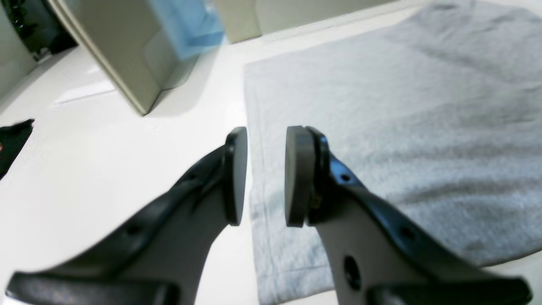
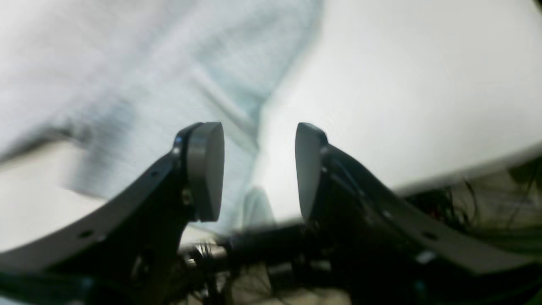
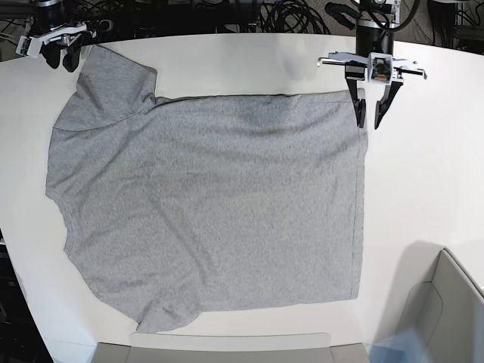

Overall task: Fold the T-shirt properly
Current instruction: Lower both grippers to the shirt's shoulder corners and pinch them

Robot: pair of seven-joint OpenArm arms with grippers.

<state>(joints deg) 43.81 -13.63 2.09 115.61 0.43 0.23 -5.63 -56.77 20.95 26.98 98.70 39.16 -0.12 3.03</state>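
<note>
End effectors: 2 | left (image 1: 264,176) agape | right (image 2: 259,169) agape | T-shirt (image 3: 212,204): 1, flat

Grey T-shirt (image 3: 212,204) spread flat on the white desk (image 3: 423,189)

The T-shirt lies plain side up, hem toward the view's right and sleeves toward the left. The left hand (image 3: 370,121) hangs over the hem's far corner with its fingers (image 3: 360,112) apart, nothing between them. The right hand (image 3: 59,51) sits at the far-left sleeve tip; its fingers look parted.
</note>
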